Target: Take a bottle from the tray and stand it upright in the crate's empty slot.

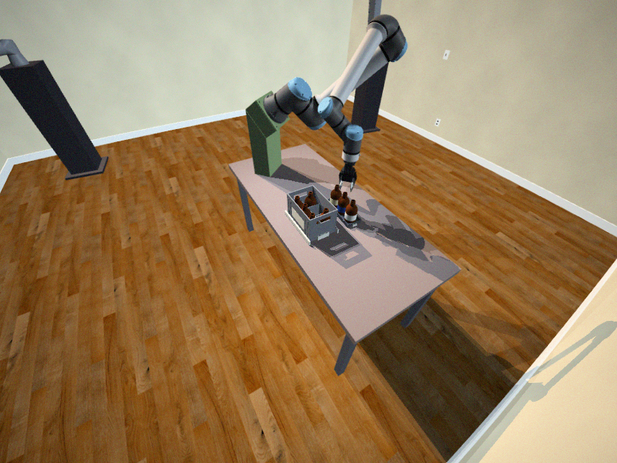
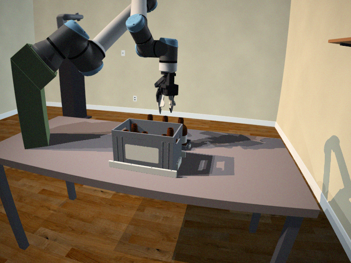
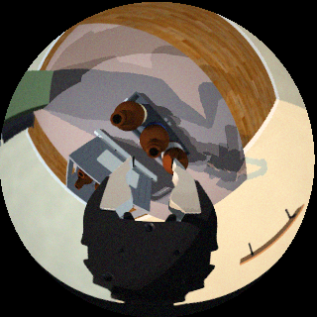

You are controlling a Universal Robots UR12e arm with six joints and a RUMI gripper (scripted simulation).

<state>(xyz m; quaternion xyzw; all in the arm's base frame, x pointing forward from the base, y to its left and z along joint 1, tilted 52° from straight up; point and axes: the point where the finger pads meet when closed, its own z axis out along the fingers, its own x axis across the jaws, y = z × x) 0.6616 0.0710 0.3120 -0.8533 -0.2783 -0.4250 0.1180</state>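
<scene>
Three brown bottles [image 1: 343,200] on tray [image 1: 352,223], frame centre; grey crate [image 1: 318,230] beside. End effector [image 2: 165,107] partly open, empty, above them.

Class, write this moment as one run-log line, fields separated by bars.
phase: approach | end effector: part open, empty, above three brown glass bottles | small dark tray: beside grey plastic crate | slot: not yet filled

— How is the table [image 2: 249,181] laid out?
— The crate [image 2: 147,147] is set near its middle, with bottles stood inside. Just behind it, the tray [image 1: 352,223] is placed, and three bottles [image 1: 350,209] are lined up on it.
— And above?
— The gripper [image 2: 166,106] is hung over that row, parted and empty.
</scene>
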